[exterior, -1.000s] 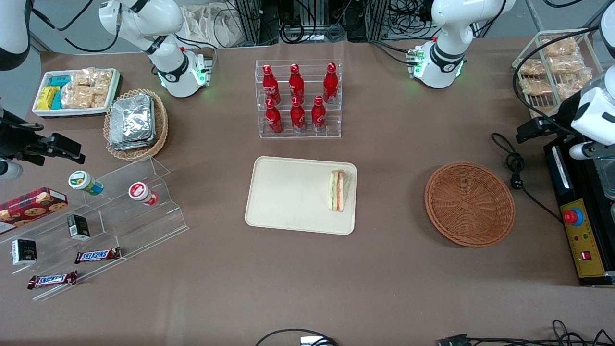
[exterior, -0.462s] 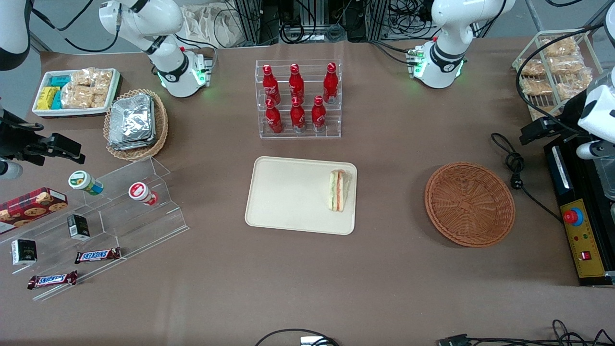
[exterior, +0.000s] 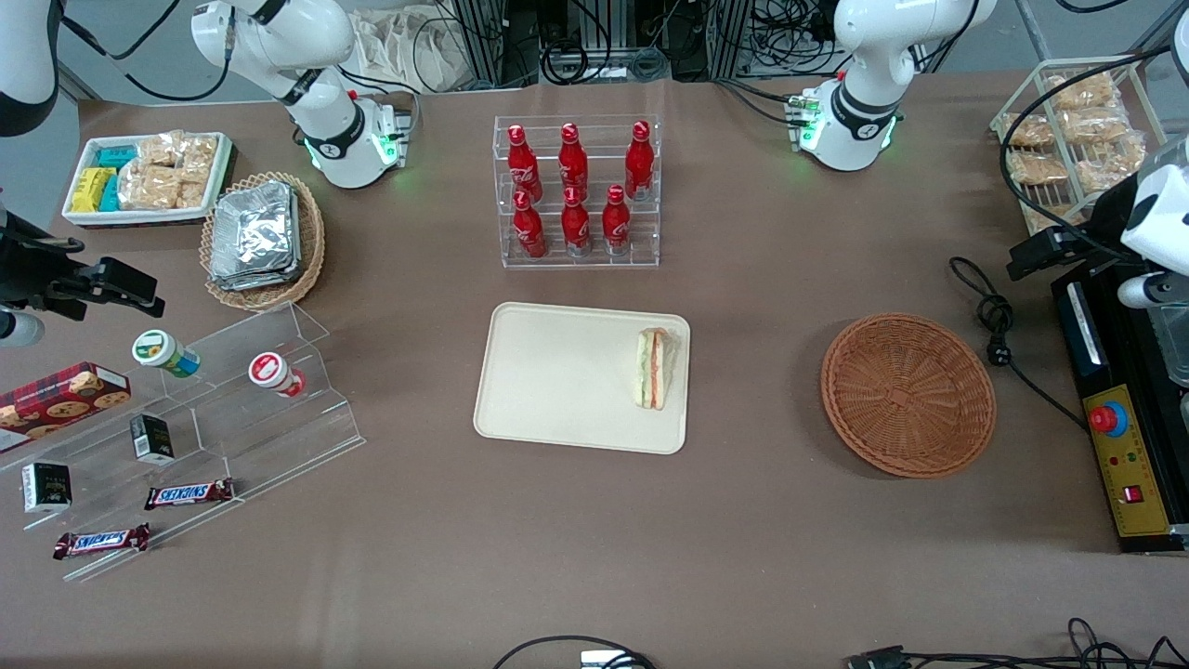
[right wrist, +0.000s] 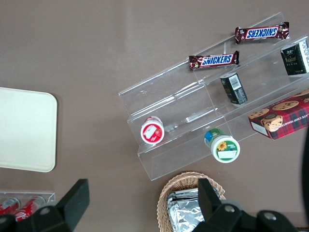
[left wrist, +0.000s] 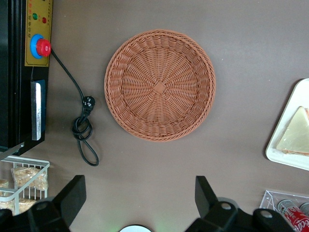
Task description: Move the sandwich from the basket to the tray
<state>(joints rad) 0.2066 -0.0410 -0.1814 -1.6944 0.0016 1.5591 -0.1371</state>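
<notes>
We find the end effector point(left wrist: 137, 195) spread wide and holding nothing, raised above the basket point(left wrist: 160, 85), slightly farther toward the working arm's end than a second ago. Sandwich point(exterior: 653, 368) unmoved on tray point(exterior: 557, 376), well apart.

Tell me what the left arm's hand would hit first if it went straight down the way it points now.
The hand hangs open and empty, pointing down at the basket. It would likely meet the basket first, though depth is hard to judge.
</notes>
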